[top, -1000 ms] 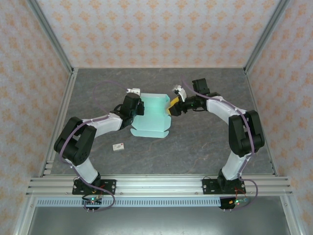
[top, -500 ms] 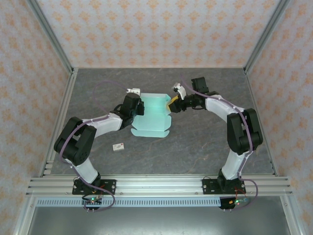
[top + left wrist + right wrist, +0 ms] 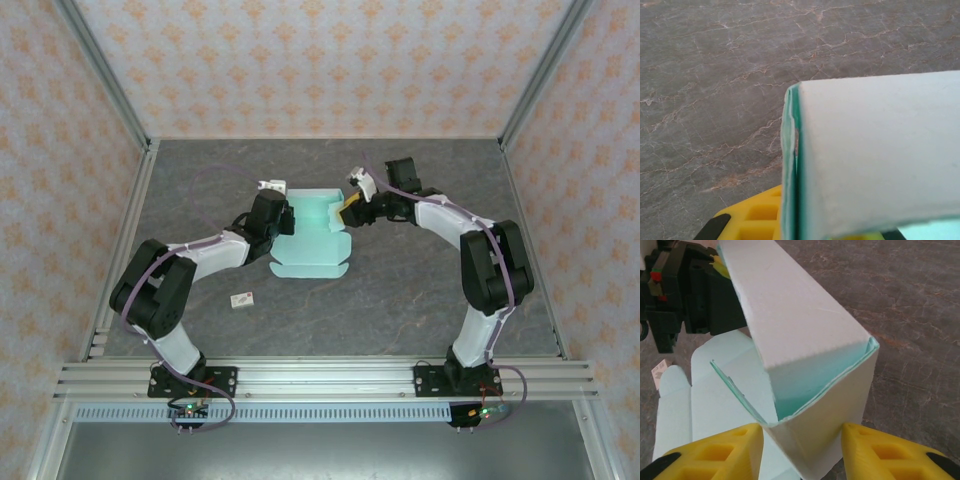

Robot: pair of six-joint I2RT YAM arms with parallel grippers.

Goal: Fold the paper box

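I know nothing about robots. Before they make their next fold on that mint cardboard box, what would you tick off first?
1. Left tool clamped on the paper box at its left edge: ok.
2. Right tool: its fingers sit either side of the raised far-right corner: ok.
3. Right tool actually squeezing that corner: not yet.
4. A wall is raised at that corner: ok.
5. Near flaps folded: not ok, they lie flat on the table.
6. Small white tag clear of the box: ok.
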